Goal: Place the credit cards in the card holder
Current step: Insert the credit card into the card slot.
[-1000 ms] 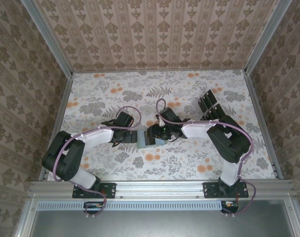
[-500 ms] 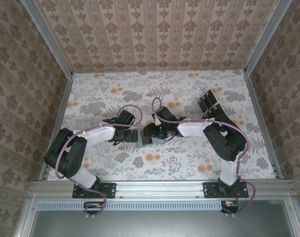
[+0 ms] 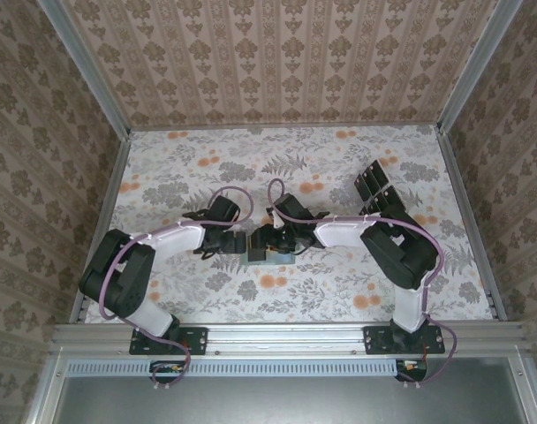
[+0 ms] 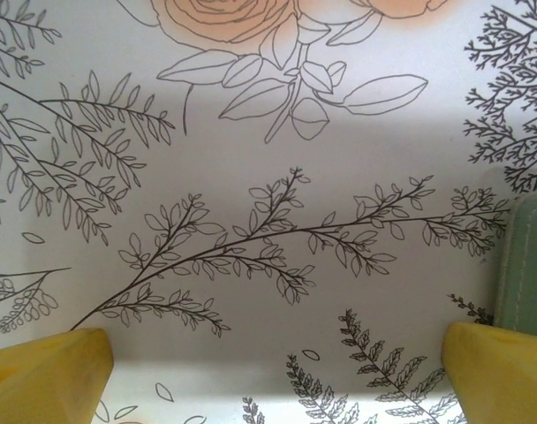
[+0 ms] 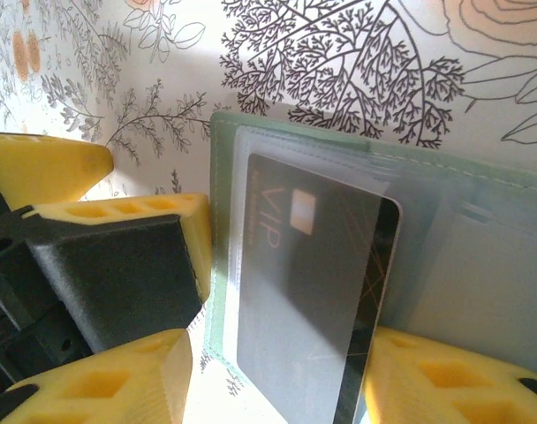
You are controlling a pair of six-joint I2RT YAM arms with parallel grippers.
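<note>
The grey-green card holder [image 5: 445,230] lies open on the floral table, also seen near the centre from above [image 3: 270,257]. A black credit card [image 5: 313,291] marked VIP sits mostly under the holder's clear pocket. My right gripper [image 5: 282,389] straddles this card. Its right finger is at the card's edge and its left finger stands a little apart, so it is open. My left gripper [image 4: 277,380] is wide open over bare table, its right finger [image 4: 498,371] beside the holder's edge [image 4: 526,265]. From above, the two grippers [image 3: 238,240] [image 3: 267,238] meet at the holder.
More black credit cards [image 3: 377,185] stand in a clear tiered rack at the back right. Patterned walls close in the table on three sides. The left gripper's yellow finger [image 5: 127,221] presses close to the holder's left edge.
The right gripper has shifted left over the holder with the card, and its jaws have widened a little. The left gripper stayed at the holder's edge.
</note>
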